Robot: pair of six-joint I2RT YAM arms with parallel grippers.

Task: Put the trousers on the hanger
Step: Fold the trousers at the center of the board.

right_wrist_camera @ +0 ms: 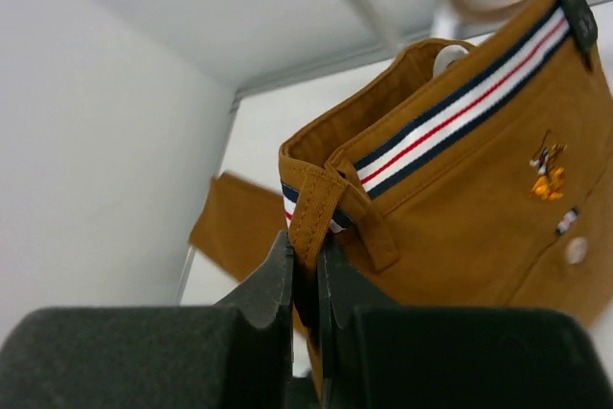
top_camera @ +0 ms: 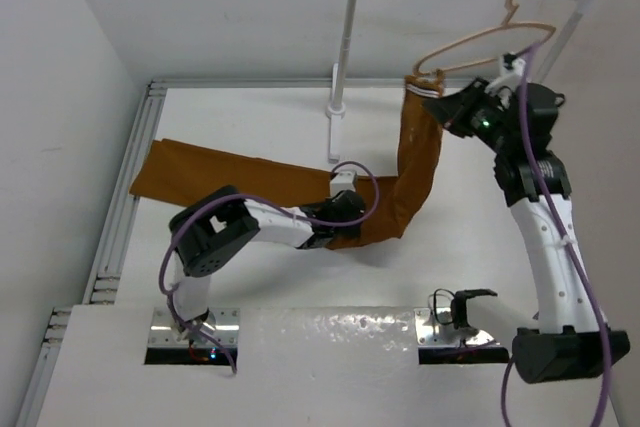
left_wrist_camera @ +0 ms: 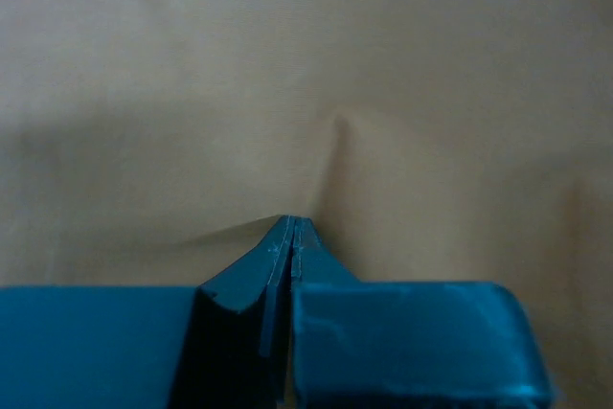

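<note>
My right hand [right_wrist_camera: 305,280] pinches the trousers [top_camera: 240,175] by the waistband [right_wrist_camera: 450,112], left hand [left_wrist_camera: 292,229] nips a leg fold on the desk [top_camera: 250,117]. I'd lift slowly toward the hanger [top_camera: 470,40], leaving slack.

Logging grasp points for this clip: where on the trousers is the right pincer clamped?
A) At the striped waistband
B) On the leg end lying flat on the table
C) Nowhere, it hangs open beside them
A: in the right wrist view the right pincer is shut on the trousers at the waistband, beside a belt loop.
</note>
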